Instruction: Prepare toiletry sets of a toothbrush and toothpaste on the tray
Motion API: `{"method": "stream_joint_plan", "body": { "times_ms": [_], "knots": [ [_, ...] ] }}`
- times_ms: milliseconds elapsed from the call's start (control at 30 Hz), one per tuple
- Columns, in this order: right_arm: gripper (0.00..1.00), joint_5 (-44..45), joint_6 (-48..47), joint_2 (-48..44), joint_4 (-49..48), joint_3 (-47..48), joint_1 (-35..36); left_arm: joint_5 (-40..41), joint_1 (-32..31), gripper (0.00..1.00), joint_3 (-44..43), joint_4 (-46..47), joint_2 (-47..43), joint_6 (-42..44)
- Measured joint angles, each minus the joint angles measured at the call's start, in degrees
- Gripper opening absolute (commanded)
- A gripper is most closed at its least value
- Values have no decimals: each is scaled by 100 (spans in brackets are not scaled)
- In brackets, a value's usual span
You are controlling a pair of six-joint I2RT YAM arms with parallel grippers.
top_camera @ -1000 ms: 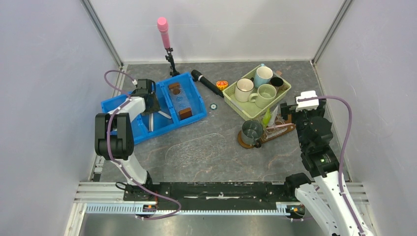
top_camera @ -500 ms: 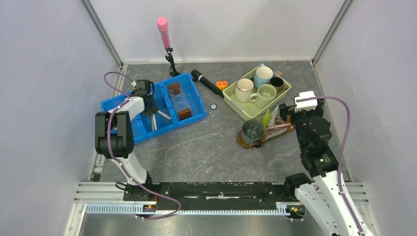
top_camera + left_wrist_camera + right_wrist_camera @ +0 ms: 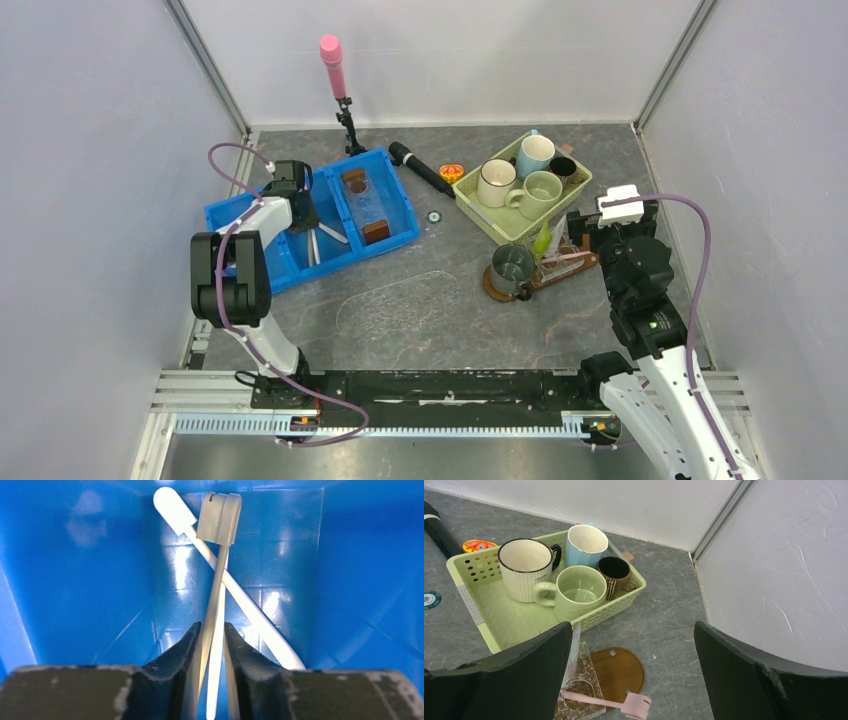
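The grey stone-patterned table carries three containers. The blue compartmented bin, glossy moulded plastic with steep walls, sits to the left. The pale green perforated basket of glazed mugs stands at the rear right. The tray, a smooth dark-brown wooden board with rounded ends, lies just in front of the basket. It bears a grey-green mug, a clear glass piece, a slim pink toothbrush and a small green tube, so one set appears to be under assembly. The right gripper hangs over the tray's right end with its jaws spread wide and nothing in them. The left gripper is down inside a bin compartment, jaws partly open around the handle of the capped beige toothbrush, a thin, hard, slippery stem with a squared pale cover on its head. A white toothbrush, rounded at its end, lies crossed beneath it. Judged step: grasping the brush for transfer to the tray. Recommendation: once it is gripped, lift straight up, clear of the bin walls, before travelling. The hold will be on a narrow, smooth shaft, so it may pivot. The crossed brush could drag along, so verify that it drops free.
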State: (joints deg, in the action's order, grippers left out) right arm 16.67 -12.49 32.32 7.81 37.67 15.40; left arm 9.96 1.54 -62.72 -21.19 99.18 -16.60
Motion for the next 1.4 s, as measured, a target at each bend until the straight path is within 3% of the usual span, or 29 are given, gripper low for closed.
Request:
{"method": "stream_joint_plan", "body": {
  "times_ms": [100, 200, 600, 867, 1033, 1400],
  "knots": [
    [98, -11, 0, -2, -2, 0, 0, 50, 0, 44, 0, 0, 0, 22],
    [98, -15, 4, -2, -2, 0, 0, 157, 0, 45, 0, 7, 2, 22],
    [98, -37, 20, -7, 0, 0, 0, 85, 0, 19, 0, 35, 286, 24],
    [98, -37, 20, -39, 0, 0, 0, -2, 0, 7, -2, 0, 223, 87],
    [98, -87, 22, -33, 0, 0, 0, 20, 0, 2, -2, -138, -144, 155],
    [98, -275, 66, 42, 37, 33, 0, -424, 0, 2, 98, -114, -1080, 160]
  ]
}}
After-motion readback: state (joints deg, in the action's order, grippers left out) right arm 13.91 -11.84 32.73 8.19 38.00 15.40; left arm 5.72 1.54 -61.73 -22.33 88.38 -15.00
